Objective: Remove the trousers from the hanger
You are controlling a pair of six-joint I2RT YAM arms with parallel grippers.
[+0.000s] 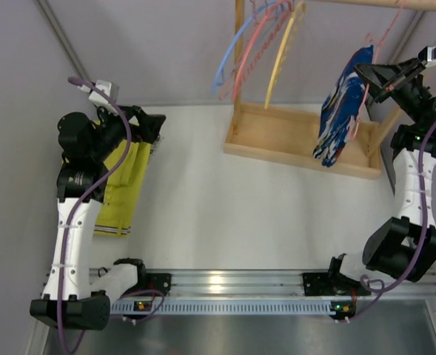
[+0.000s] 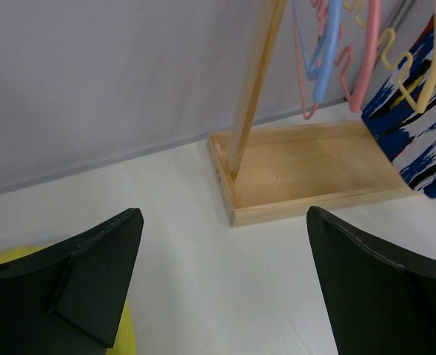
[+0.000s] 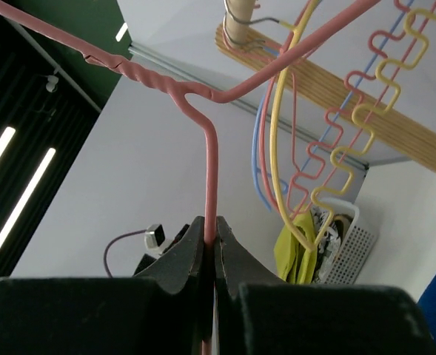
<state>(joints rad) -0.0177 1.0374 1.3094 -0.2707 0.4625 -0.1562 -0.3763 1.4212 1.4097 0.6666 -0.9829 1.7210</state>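
With my right hand [image 3: 212, 238] clamped on the hanger [image 3: 210, 166] at the table's [image 1: 203, 214] far right corner, I'd hold steady while my wide-open left hand [image 2: 223, 222] strips the trousers [image 1: 341, 103].

Left arm: reaches from near-left base straight up left side, bends at elbow, wrist turned toward centre. Left gripper [image 1: 149, 126] [image 2: 223, 222] high over worktop, jaws spread wide, nothing between them.

Right arm: folded at near-right, forearm rising along right edge, wrist raised high, pointing left. Right gripper [image 1: 363, 71] [image 3: 210, 231] clamped tight on thin stem of hanger [image 3: 211, 170].
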